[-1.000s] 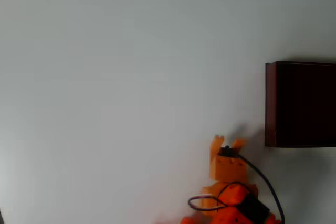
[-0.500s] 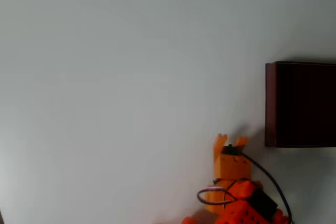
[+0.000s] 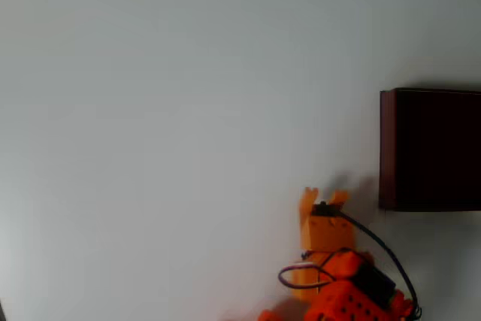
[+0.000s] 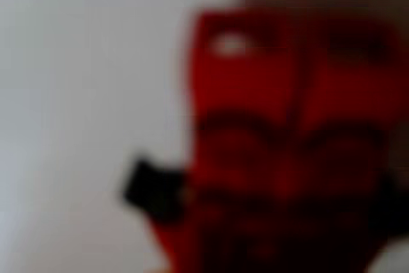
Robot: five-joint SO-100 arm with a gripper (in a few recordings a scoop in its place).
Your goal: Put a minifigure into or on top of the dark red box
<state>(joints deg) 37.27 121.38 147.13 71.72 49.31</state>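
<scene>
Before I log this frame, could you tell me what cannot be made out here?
- Minifigure, wrist view: a close red blur, details unreadable.
- Dark red box, overhead view: cut off by the right edge; interior too dark.

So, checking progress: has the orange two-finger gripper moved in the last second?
Yes: the orange gripper edged up the overhead view, nearer the dark red box's lower corner.

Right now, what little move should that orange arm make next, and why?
Probably carry on toward the right of the overhead view: the gripper sits just short of the dark red box, and the blurred wrist view shows a red shape, likely the minifigure, close up.
</scene>
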